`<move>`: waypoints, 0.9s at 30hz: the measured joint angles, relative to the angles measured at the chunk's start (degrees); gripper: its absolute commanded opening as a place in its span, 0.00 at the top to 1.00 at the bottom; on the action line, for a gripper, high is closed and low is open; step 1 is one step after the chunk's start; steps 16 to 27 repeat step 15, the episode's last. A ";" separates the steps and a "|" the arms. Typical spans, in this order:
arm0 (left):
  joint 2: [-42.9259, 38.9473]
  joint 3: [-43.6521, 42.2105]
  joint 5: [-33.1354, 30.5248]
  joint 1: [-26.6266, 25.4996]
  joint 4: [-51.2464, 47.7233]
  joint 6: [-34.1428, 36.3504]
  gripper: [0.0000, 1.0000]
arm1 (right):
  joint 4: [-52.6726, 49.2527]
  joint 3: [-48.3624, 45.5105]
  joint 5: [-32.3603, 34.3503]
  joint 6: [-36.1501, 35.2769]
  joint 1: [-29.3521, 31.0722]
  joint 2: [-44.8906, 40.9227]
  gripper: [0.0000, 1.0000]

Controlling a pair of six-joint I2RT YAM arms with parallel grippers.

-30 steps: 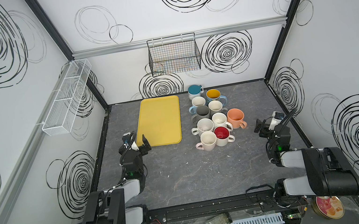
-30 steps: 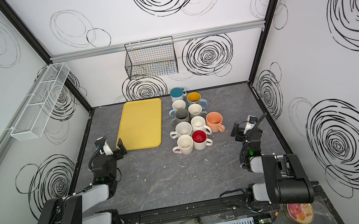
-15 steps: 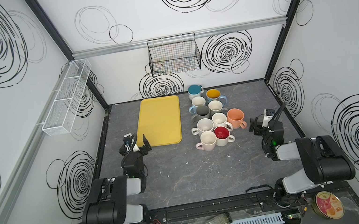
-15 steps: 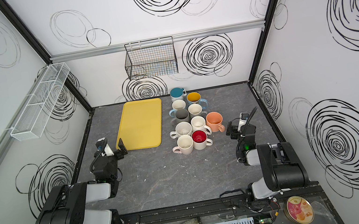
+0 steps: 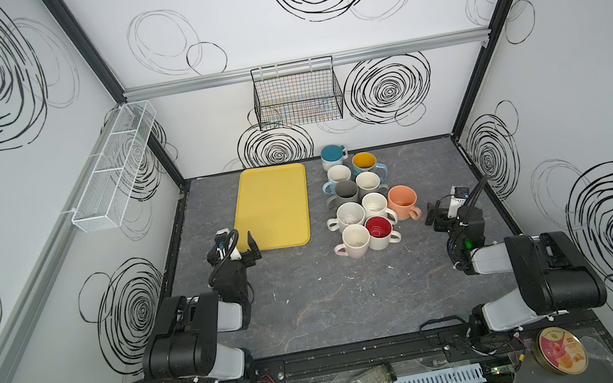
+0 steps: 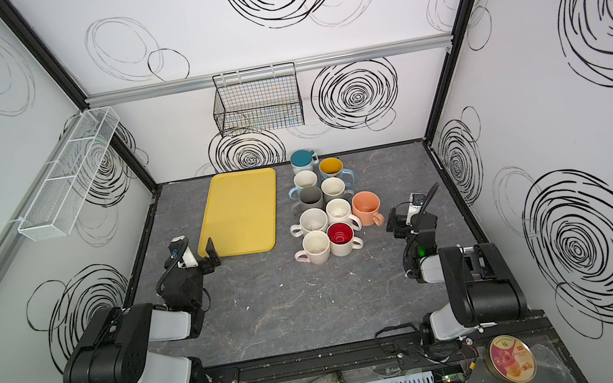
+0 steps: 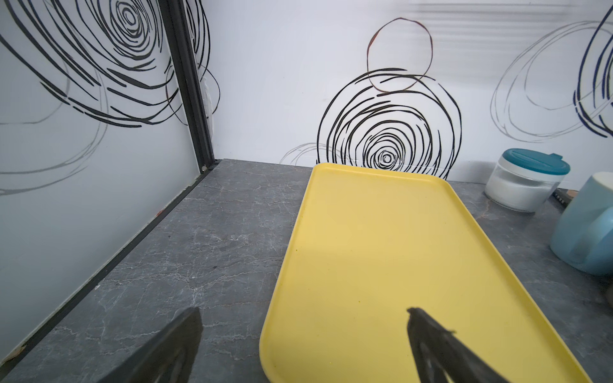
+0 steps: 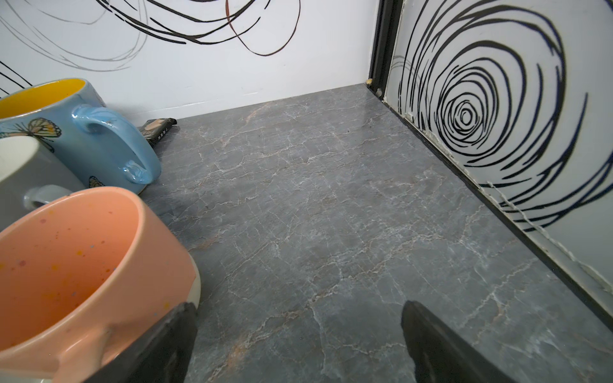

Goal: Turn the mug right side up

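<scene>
Grey marbled tabletop (image 5: 334,293) lies under both arms. The left gripper (image 7: 303,311) hangs low with its two fingers spread wide and nothing between them. The near corner of a yellow tray (image 5: 273,206) sits directly ahead of it, with one finger over that corner and the other over bare table.

The right gripper (image 8: 298,306) is likewise spread wide and holds nothing. Just beside its inner finger stands a peach mug (image 8: 83,265), mouth up, handle toward the gripper. Whether finger and handle touch cannot be told. Farther ahead on the same side, a blue mug (image 8: 66,132) with a yellow inside stands upright.

In both top views ten mugs (image 6: 337,209) stand clustered ahead of and between the two grippers, nearer the right one. Most show open mouths.

The grey mug (image 5: 347,191), mid-cluster, shows a flat closed top and seems to stand mouth down. It is beyond the peach mug from the right gripper and well apart from both grippers.

At the cluster's far end, farthest from both grippers, a white mug (image 7: 517,189) with a teal top also shows no open mouth. That top is a lid.
</scene>
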 measured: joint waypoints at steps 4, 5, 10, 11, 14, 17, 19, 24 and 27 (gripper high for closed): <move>0.00 0.17 -0.17 -0.22 -0.04 0.17 0.01 | 0.00 0.00 0.46 -0.20 0.26 0.00 0.00; 0.00 0.31 -0.17 -0.26 -0.22 0.24 0.01 | 0.00 0.00 0.59 -0.22 0.37 0.00 0.00; 0.00 1.62 -1.22 -1.40 -1.81 1.05 0.01 | 0.00 0.00 0.83 -0.44 0.42 0.00 0.00; 0.02 1.84 -1.25 -1.55 -1.84 1.18 0.01 | 0.00 0.00 0.85 -0.44 0.42 0.00 0.00; 0.02 1.97 -1.25 -1.64 -1.84 1.29 0.01 | 0.00 0.02 0.87 -0.44 0.42 0.00 0.00; 0.02 1.97 -1.25 -1.64 -1.84 1.29 0.01 | 0.00 0.00 0.90 -0.46 0.42 0.00 0.00; 0.02 1.97 -1.25 -1.64 -1.84 1.29 0.01 | 0.00 0.00 0.90 -0.46 0.42 0.00 0.00; 0.02 1.97 -1.25 -1.64 -1.84 1.29 0.01 | 0.00 0.00 0.90 -0.46 0.42 0.00 0.00; 0.02 1.97 -1.25 -1.64 -1.84 1.29 0.01 | 0.00 0.00 0.90 -0.46 0.42 0.00 0.00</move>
